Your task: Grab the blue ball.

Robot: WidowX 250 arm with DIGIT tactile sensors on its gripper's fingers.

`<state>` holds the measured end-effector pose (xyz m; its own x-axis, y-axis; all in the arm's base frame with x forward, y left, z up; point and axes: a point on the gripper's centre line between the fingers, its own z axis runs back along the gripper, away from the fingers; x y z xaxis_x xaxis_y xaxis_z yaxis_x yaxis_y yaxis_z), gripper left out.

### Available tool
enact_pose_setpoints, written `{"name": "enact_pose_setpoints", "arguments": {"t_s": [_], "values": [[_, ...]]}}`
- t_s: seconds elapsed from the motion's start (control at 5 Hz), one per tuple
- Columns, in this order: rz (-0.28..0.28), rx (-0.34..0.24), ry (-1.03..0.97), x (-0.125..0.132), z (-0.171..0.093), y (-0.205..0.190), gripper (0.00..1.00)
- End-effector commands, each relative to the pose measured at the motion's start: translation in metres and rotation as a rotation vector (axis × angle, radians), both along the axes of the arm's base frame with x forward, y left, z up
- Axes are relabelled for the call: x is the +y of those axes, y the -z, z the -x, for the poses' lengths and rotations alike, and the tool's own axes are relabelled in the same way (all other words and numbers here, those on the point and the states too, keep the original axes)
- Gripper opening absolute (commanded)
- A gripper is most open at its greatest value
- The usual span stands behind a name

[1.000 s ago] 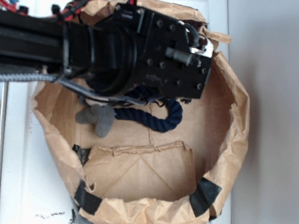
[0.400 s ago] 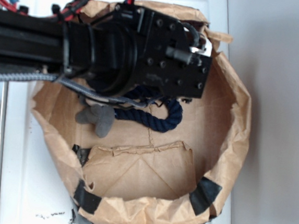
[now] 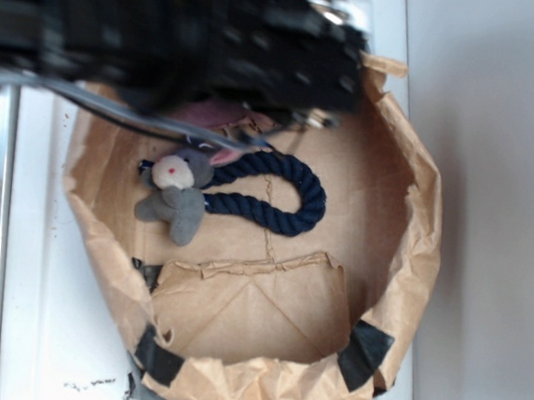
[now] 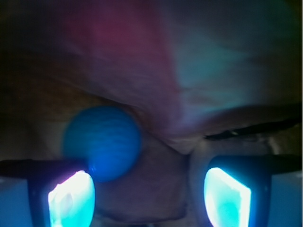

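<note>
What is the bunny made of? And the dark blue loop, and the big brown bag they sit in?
The bunny looks like soft grey plush, with a fuzzy, floppy body. The loop looks like twisted rope; its strands show. The bag looks like brown paper, crinkled and creased, with black tape on its rim.

Teal-blue ball [image 4: 102, 142] with faint ribbed stripes; glowing cyan pads [image 4: 72, 198] on the black gripper [image 4: 149, 196]. Brown paper bag [image 3: 411, 269], black tape patches [image 3: 364, 351], navy rope [image 3: 281, 194], grey bunny [image 3: 176, 197] with cream face, pink cloth [image 3: 220, 114] at far side.
</note>
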<state>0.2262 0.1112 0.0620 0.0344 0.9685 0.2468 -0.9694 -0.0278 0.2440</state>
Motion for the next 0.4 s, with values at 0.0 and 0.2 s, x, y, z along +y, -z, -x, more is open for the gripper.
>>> {"name": "enact_pose_setpoints", "arguments": {"t_s": [0.0, 0.2], "values": [[-0.017, -0.113, -0.041, 0.014, 0.001, 0.019, 1.0], [-0.04, -0.138, -0.044, 0.01, -0.002, 0.034, 1.0]]}}
